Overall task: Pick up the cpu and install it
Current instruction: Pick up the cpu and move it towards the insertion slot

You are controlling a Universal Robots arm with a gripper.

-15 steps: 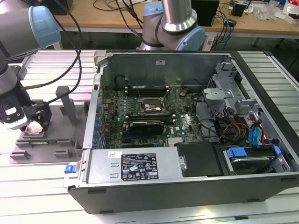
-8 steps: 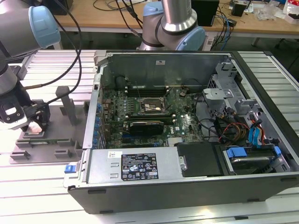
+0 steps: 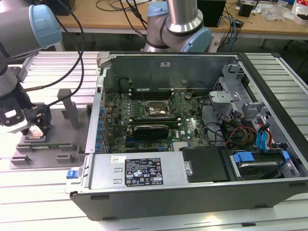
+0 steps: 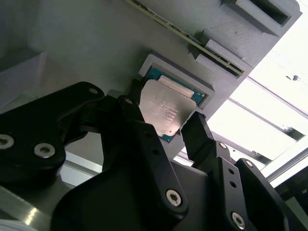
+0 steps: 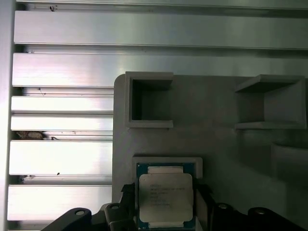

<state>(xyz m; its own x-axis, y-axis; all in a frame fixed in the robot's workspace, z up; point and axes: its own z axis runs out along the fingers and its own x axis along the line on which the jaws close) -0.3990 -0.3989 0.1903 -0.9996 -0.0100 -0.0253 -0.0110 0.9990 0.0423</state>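
The cpu (image 5: 165, 195), a flat square chip with a silver top and a green rim, lies in a shallow recess of the grey fixture tray (image 5: 216, 144). My gripper (image 5: 165, 207) is lowered over it, one black finger (image 4: 197, 132) on each side of the chip. The fingers stand against the chip's edges and the jaws are closed on it; the cpu (image 4: 163, 108) is still in its recess. In the exterior view my gripper (image 3: 34, 127) hangs over the tray (image 3: 53, 144) at that view's left. The black cpu socket (image 3: 155, 109) sits on the motherboard inside the open computer case.
The open computer case (image 3: 192, 192) stands at the exterior view's right of the tray, on a ribbed aluminium table (image 3: 43, 192). The tray carries upright grey posts (image 3: 70, 108) and box-shaped pockets (image 5: 149, 100). A second robot arm base (image 3: 178, 24) stands behind the case.
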